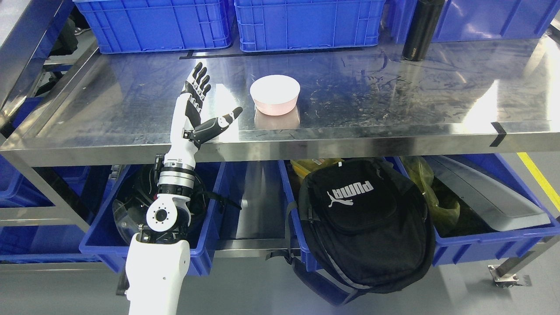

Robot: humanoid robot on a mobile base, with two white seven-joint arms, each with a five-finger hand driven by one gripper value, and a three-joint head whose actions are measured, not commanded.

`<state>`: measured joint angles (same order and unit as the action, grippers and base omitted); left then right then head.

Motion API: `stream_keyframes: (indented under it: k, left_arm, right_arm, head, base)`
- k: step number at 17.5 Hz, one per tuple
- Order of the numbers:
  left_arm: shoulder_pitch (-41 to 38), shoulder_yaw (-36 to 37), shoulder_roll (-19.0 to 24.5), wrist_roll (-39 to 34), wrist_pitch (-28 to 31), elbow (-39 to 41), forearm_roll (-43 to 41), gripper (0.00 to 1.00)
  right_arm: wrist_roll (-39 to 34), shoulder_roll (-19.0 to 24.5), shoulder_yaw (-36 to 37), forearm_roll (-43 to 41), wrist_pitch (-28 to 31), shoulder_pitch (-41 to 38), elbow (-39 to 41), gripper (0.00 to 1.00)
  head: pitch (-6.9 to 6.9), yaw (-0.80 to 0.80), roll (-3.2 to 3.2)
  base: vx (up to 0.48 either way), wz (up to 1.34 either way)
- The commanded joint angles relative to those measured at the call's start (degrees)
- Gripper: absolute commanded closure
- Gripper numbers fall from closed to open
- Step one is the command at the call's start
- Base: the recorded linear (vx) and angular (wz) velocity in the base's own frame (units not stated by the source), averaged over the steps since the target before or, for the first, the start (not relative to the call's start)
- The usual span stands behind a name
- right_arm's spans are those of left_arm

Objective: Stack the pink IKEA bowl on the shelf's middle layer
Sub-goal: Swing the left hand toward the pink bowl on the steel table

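Note:
A pink bowl (275, 95) stands on the steel shelf (131, 105), a little left of its middle and near the front edge. It looks like a single bowl. My left hand (210, 98) is raised over the shelf's front edge, just left of the bowl and apart from it. The fingers (199, 81) point up and away and the thumb (223, 120) points toward the bowl; the hand is open and holds nothing. The right arm does not show.
Blue crates (157, 22) line the back of the shelf, with a black bottle (422, 28) at the back right. Below the shelf sit blue bins (494, 249), one holding a dark helmet (135, 197), and a black backpack (367, 223).

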<state>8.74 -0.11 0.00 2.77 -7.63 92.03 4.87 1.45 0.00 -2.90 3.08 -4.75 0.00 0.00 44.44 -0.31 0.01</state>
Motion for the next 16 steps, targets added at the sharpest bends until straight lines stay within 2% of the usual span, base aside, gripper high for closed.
stream_keyframes:
  k: [1, 3, 6, 7, 9, 13, 16]
  left_arm:
    - [0.1, 0.2, 1.0, 0.0, -0.2, 0.1, 0.0, 0.0]
    - [1.0, 0.2, 1.0, 0.5, -0.4, 0.1, 0.0, 0.0]
    - [5.3, -0.9, 1.4, 6.6, 0.4, 0.0, -0.8, 0.0]
    - [6.6, -0.9, 5.2, 9.4, 1.2, -0.2, -2.9, 0.0]
    - [9.8, -0.4, 11.6, 13.6, 2.4, -1.0, -13.6, 0.0]
    - [16.1, 1.5, 18.9, 23.9, 2.4, -0.8, -28.7, 0.0]
    - [22.4, 6.2, 22.8, 36.7, 2.4, -0.5, -42.4, 0.0]
  right_arm:
    - [0.0, -1.0, 0.0, 0.0, 0.0, -1.3, 1.0, 0.0]
    - [0.0, -1.0, 0.0, 0.0, 0.0, -1.3, 1.0, 0.0]
    - [0.0, -1.0, 0.0, 0.0, 0.0, -1.3, 1.0, 0.0]
    - [0.0, -1.0, 0.0, 0.0, 0.0, -1.3, 1.0, 0.0]
    - [0.0, -1.0, 0.0, 0.0, 0.0, -1.3, 1.0, 0.0]
    - [0.0, -1.0, 0.0, 0.0, 0.0, -1.3, 1.0, 0.0]
    - [0.0, -1.0, 0.0, 0.0, 0.0, -1.3, 1.0, 0.0]
  head:
    - [0.0, 0.0, 0.0]
    - [0.0, 0.0, 0.0]
    - [0.0, 0.0, 0.0]
    - [0.0, 0.0, 0.0]
    - [0.0, 0.0, 0.0]
    - [0.0, 0.0, 0.0]
    - [0.0, 0.0, 0.0]
  base:
    - [0.0, 0.0]
    - [0.0, 0.0]
    - [0.0, 0.0]
    - [0.0, 0.0]
    - [0.0, 0.0]
    - [0.0, 0.0]
    - [0.0, 0.0]
